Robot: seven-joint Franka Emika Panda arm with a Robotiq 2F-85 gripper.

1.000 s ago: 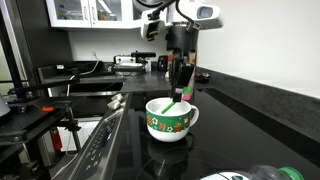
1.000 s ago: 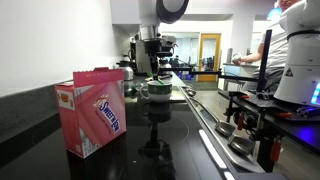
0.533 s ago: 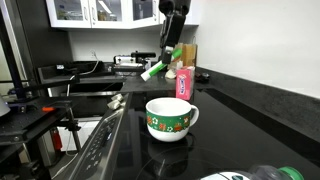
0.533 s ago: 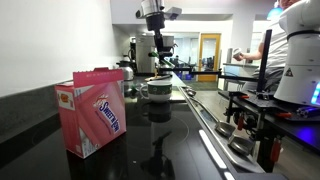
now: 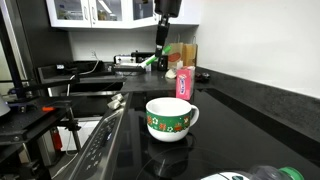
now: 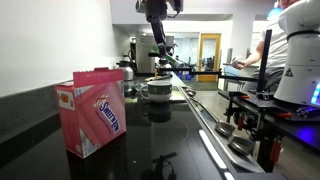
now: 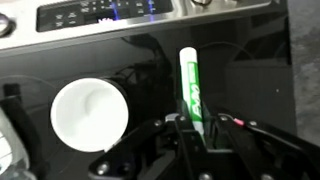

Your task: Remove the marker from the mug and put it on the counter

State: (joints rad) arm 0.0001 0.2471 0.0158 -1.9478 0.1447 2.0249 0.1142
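Arm high, claw (image 5: 160, 52) pointing down, apparently clamped on marker (image 7: 190, 85) near its end.

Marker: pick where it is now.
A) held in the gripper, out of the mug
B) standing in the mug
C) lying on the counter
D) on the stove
A: the gripper is shut on the marker, and the mug beside it is empty.

text | pink box (image 6: 97, 110): "Sweet'N Low" | marker (image 7: 190, 88): white print, "EXPO"
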